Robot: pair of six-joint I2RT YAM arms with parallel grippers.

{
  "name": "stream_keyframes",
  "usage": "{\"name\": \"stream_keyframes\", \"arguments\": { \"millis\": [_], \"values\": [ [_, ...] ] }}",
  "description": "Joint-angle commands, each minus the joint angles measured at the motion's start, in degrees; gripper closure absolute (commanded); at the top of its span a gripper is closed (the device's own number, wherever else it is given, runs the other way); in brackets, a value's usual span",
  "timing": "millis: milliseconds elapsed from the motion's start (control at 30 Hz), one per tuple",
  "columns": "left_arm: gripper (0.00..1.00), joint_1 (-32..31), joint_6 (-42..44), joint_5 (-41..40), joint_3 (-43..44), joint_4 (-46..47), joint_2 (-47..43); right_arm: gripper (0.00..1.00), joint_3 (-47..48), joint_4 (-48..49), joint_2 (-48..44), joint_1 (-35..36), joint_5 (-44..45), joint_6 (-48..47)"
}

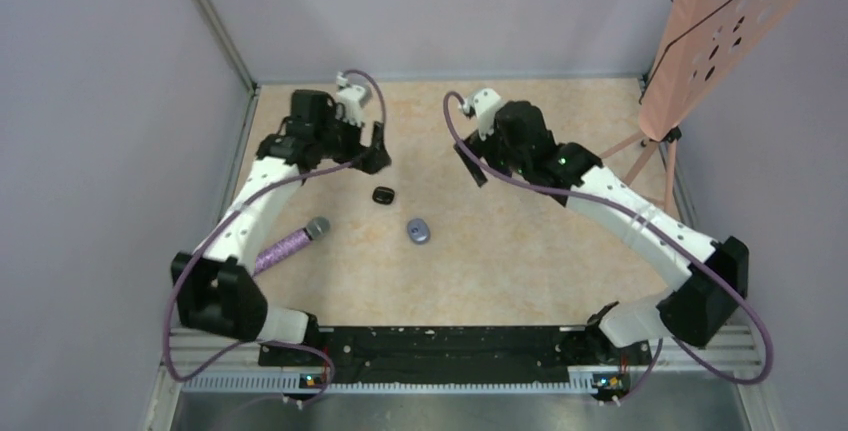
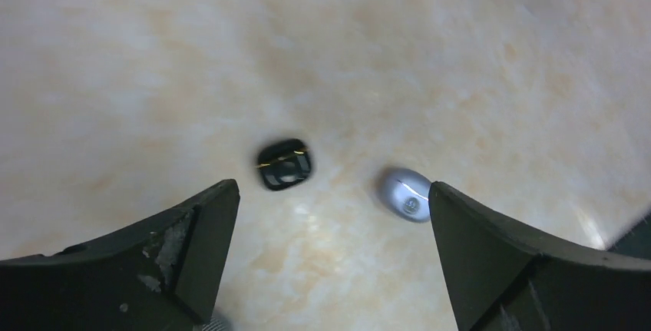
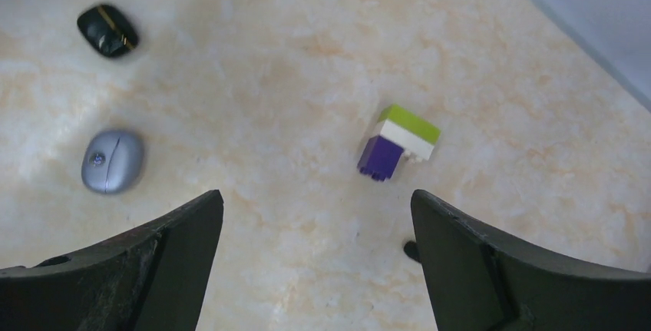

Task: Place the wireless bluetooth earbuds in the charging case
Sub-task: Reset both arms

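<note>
While left fingers (image 2: 201, 248) and right fingers (image 3: 180, 258) gape wide, glossy, rounded black case (image 2: 284, 164)

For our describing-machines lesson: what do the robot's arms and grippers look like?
The left arm and right arm have white shells, black joints and a purple cable each. A green light shows on the right arm. The left gripper and right gripper have black wedge-shaped fingers; one left finger is scuffed.

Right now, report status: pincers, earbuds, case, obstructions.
Left pincer, right pincer open, empty. Black case, silver oval case on table, apart. Earbuds not made out. Microphone, block lie clear of cases.
</note>
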Motion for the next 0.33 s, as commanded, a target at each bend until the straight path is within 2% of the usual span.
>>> {"name": "stream_keyframes", "arguments": {
  "millis": [0, 133, 300],
  "values": [
    [0.01, 3.0, -8.7, -23.0, -8.0, 20.5, -15.4, 0.08, 11.8, 7.8, 6.1, -0.6, 9.6, 6.8],
    [0.01, 3.4, -5.2, -24.8, -8.4, 21.7, -18.3, 0.08, 18.7, 10.3, 10.3, -0.6, 11.6, 7.2],
    [0.01, 4.1, -6.0, -22.5, -7.6, 19.9, -19.3, 0.09, 17.6, 11.7, 10.4, -0.6, 11.0, 9.4]
  ]
}}
